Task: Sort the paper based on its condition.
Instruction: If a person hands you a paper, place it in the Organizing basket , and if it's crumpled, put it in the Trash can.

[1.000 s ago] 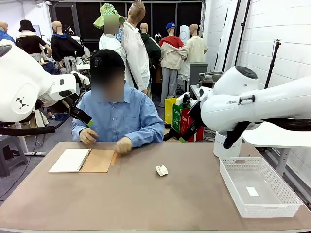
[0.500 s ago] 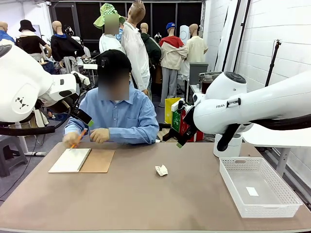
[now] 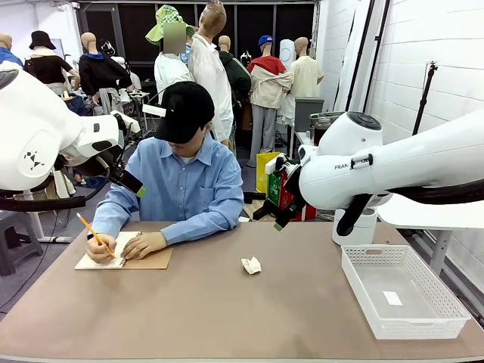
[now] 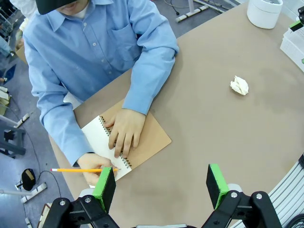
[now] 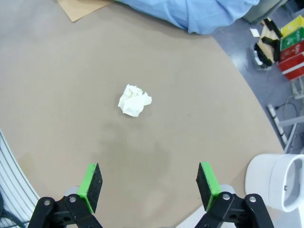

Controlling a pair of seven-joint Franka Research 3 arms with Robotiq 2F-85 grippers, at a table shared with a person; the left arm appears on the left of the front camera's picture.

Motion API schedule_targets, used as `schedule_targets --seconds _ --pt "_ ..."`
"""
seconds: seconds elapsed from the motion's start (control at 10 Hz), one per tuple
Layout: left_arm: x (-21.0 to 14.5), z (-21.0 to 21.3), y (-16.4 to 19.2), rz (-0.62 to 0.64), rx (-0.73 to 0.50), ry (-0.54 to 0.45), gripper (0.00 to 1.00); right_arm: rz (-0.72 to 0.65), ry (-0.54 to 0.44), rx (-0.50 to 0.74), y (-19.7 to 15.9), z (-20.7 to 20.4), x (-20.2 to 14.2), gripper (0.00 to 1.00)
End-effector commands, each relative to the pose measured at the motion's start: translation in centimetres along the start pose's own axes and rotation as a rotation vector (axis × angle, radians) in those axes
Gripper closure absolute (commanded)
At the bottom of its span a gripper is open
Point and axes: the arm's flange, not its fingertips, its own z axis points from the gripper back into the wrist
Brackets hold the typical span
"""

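The brown table (image 3: 189, 318) runs from the robot to a person (image 3: 185, 181) in a blue shirt, bent over its far side. The left gripper (image 4: 161, 185) and the right gripper (image 5: 149, 183) hang above it, each with jaws spread wide and nothing between them. The white mesh basket (image 3: 412, 330) sits at the robot's right. A notebook (image 4: 152, 137) lies under the person's hand (image 3: 144, 244). The paper (image 3: 251, 265), a crumpled ball, rests mid-table, well apart from the basket. The other hand (image 3: 98, 249) holds a pencil (image 3: 94, 233).

White paper (image 3: 251, 265), tan notebook cover (image 3: 159, 259), blue shirt (image 3: 185, 187), yellow pencil (image 3: 94, 233)
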Motion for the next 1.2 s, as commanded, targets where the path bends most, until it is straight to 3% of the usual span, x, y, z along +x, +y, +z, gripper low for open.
schedule_targets --seconds 0.0,0.6,1.1 --pt "0.0 0.1 0.1 0.001 0.002 -0.002 0.00 -0.025 -0.026 0.029 -0.5 -1.7 1.0 0.00" --pt "0.0 0.1 0.1 0.001 0.002 -0.002 0.00 -0.102 0.038 0.103 -1.0 -11.6 4.6 0.00" --pt "0.0 0.1 0.1 0.001 0.002 -0.002 0.00 -0.093 0.173 0.142 0.1 -17.1 5.1 0.00"
